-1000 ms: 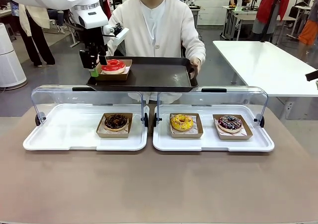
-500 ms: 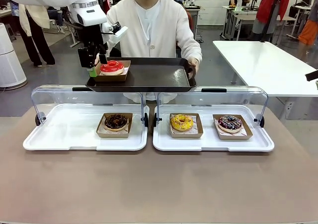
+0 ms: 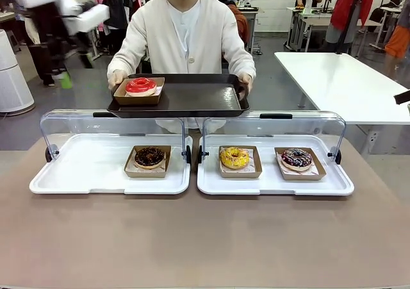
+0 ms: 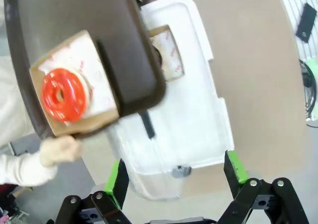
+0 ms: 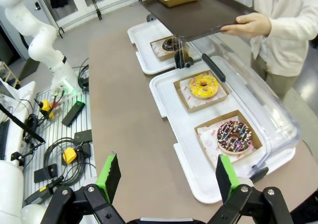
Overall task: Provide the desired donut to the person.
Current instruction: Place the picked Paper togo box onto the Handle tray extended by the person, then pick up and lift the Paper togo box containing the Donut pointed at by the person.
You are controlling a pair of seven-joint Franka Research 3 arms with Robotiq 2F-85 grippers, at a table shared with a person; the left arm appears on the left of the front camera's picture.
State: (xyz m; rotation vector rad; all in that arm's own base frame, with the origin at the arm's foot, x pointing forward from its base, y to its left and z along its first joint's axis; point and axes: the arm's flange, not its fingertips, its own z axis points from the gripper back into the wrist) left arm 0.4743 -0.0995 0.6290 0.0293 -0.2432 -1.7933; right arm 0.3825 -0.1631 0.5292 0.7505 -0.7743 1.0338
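No word, brand, number or sign can be read in any view. The white paper liner (image 4: 97,72) under the red-glazed ring donut (image 4: 63,95), on the dark brown plastic serving tray (image 4: 74,15), bears faint marks too blurred to read. Beside that tray, the liner (image 4: 171,57) in the white display tray (image 4: 198,129) shows reddish print, equally illegible.

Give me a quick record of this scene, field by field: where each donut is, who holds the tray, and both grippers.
red donut: in a cardboard box on the dark tray
dark tray: held by the person, a hand at each end
chocolate donut: left display tray
yellow donut and sprinkled donut: right display tray
left gripper: open, empty
right gripper: open, empty
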